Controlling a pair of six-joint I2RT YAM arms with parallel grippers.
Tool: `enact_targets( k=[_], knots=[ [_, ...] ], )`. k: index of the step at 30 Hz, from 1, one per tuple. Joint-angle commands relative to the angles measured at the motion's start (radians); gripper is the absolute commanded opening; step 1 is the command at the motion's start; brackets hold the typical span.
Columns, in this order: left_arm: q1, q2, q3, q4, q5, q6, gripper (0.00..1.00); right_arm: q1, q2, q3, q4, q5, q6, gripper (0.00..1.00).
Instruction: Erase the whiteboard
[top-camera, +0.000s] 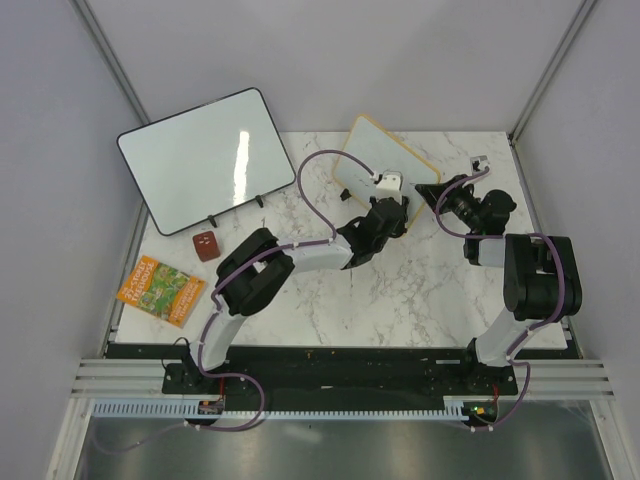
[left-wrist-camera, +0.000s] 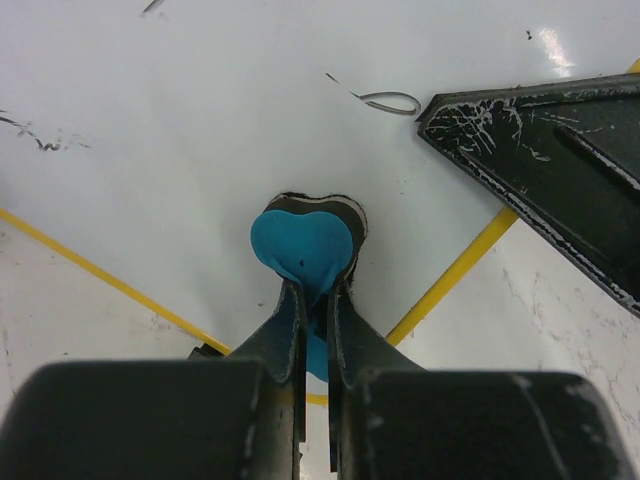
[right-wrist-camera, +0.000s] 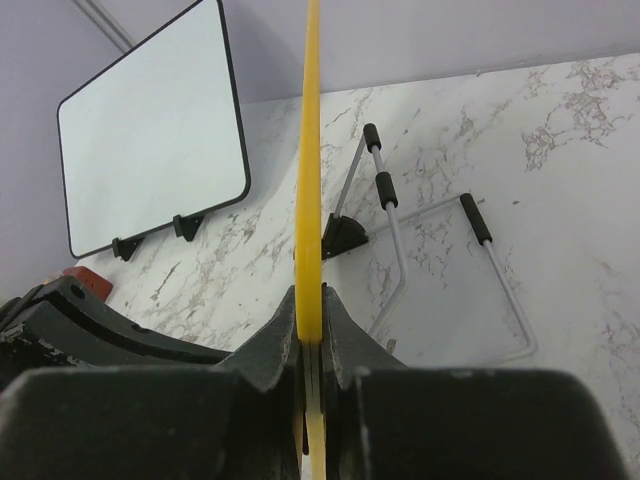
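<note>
Left hand (left-wrist-camera: 312, 292) pinching blue heart-shaped eraser (left-wrist-camera: 303, 243), eraser touching whiteboard (left-wrist-camera: 200, 110); eraser's lower part hiding between fingers. Right hand (right-wrist-camera: 312, 322) clamping whiteboard's yellow frame, seen edge-on. Whiteboard standing tilted at far centre of marble surface (top-camera: 400, 290). Faint pen marks (left-wrist-camera: 388, 101) showing, illegible.

Black-framed board (top-camera: 205, 160), red block (top-camera: 206, 246), colourful booklet (top-camera: 160, 290)
</note>
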Motion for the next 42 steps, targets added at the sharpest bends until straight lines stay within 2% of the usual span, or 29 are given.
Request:
enact_targets(
  k=[1, 7, 13, 21, 27, 31, 34, 42],
  knots=[
    [-0.035, 0.002, 0.037, -0.037, 0.07, -0.002, 0.02, 0.04, -0.017, 0.025, 0.044, -0.133, 0.056, 0.0],
    [0.059, -0.041, -0.008, -0.032, 0.085, -0.105, 0.02, 0.04, -0.017, 0.028, 0.034, -0.133, 0.047, 0.0],
    [0.146, -0.067, -0.022, -0.029, 0.134, -0.113, 0.02, 0.04, -0.015, 0.028, 0.032, -0.135, 0.047, 0.0],
    [0.272, -0.041, 0.017, -0.039, 0.263, -0.163, 0.02, 0.04, -0.014, 0.027, 0.046, -0.139, 0.049, 0.0],
    [0.318, 0.004, 0.081, -0.08, 0.245, -0.16, 0.02, 0.04, -0.011, 0.027, 0.05, -0.141, 0.049, 0.0],
    [0.332, 0.024, 0.104, -0.126, 0.164, -0.156, 0.02, 0.04, -0.014, 0.027, 0.04, -0.138, 0.043, 0.0],
    [0.355, 0.019, 0.097, -0.163, 0.118, -0.212, 0.02, 0.04, -0.017, 0.027, 0.032, -0.136, 0.038, 0.0],
    [0.412, 0.042, 0.106, -0.198, 0.174, -0.294, 0.02, 0.04, -0.018, 0.027, 0.026, -0.135, 0.035, 0.0]
  ],
)
